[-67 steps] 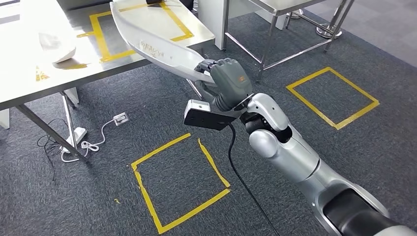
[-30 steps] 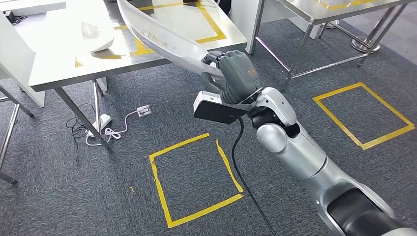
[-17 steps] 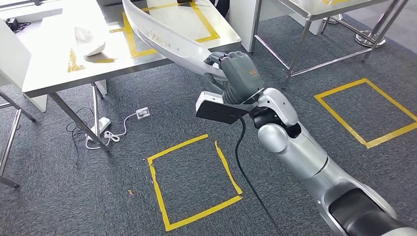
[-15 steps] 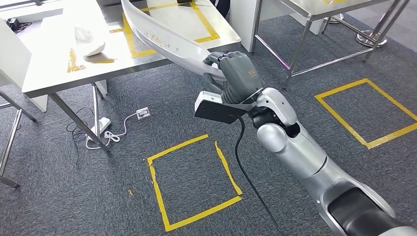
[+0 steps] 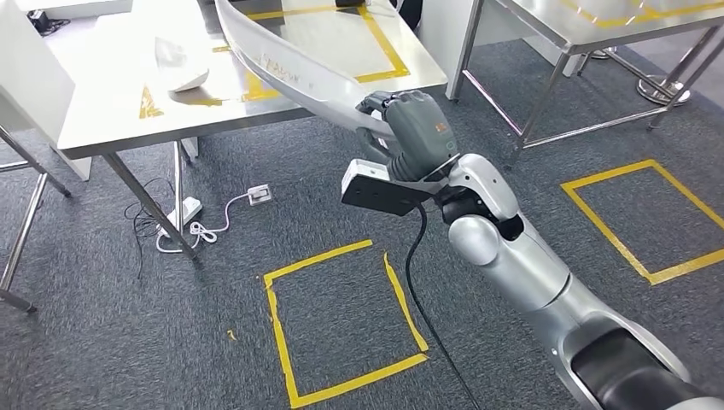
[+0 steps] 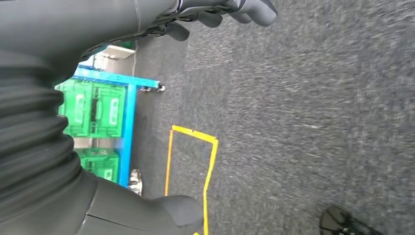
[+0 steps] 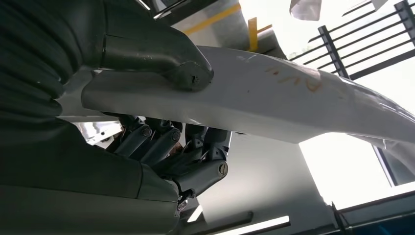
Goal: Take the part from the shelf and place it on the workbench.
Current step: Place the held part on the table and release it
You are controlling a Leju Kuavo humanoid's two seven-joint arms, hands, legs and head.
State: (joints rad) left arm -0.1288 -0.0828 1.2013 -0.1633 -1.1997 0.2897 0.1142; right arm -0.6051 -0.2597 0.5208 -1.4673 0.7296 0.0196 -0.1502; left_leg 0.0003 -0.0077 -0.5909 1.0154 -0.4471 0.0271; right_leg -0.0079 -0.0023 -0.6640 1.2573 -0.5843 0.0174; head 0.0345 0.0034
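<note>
In the head view my right hand (image 5: 411,132) grips the near end of a long, curved white part (image 5: 290,61). The part slants up and to the left, over the edge of the steel workbench (image 5: 111,111) and its yellow-taped rectangle (image 5: 380,51). The right wrist view has the thumb (image 7: 188,68) pressed on one face of the part (image 7: 293,107) and the fingers (image 7: 166,144) curled under it. My left hand (image 6: 222,10) hangs over the grey carpet, thumb (image 6: 178,210) far from the fingers, holding nothing.
A small white object (image 5: 181,75) lies on the workbench. A second metal table (image 5: 580,21) stands at the right. Yellow tape squares (image 5: 341,325) (image 5: 649,218) mark the floor, and a power strip with cable (image 5: 213,218) lies under the workbench. Blue rack with green crates (image 6: 103,112).
The whole picture has shifted, so the camera moved; the workbench now sits a little further right. My right hand keeps the same grip on the part.
</note>
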